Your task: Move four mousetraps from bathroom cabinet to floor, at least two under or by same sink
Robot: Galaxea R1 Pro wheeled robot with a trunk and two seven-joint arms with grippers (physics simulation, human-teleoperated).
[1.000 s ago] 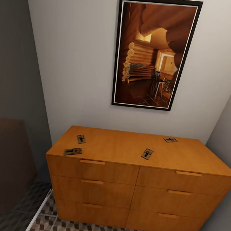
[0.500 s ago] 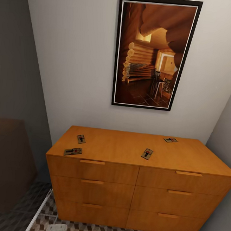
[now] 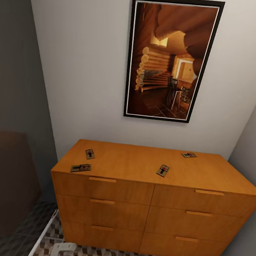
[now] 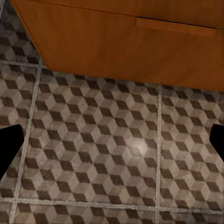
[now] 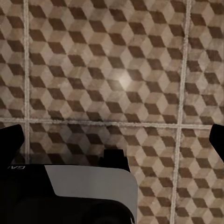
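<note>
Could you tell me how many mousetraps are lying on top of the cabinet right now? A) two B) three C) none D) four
D: the head view shows four mousetraps on the cabinet top: two near its left end, one in the middle and one at the back right.

Framed log-cabin picture (image 3: 172, 58) on pale wall (image 3: 82, 69); dark brown block (image 3: 5, 179) left.
</note>
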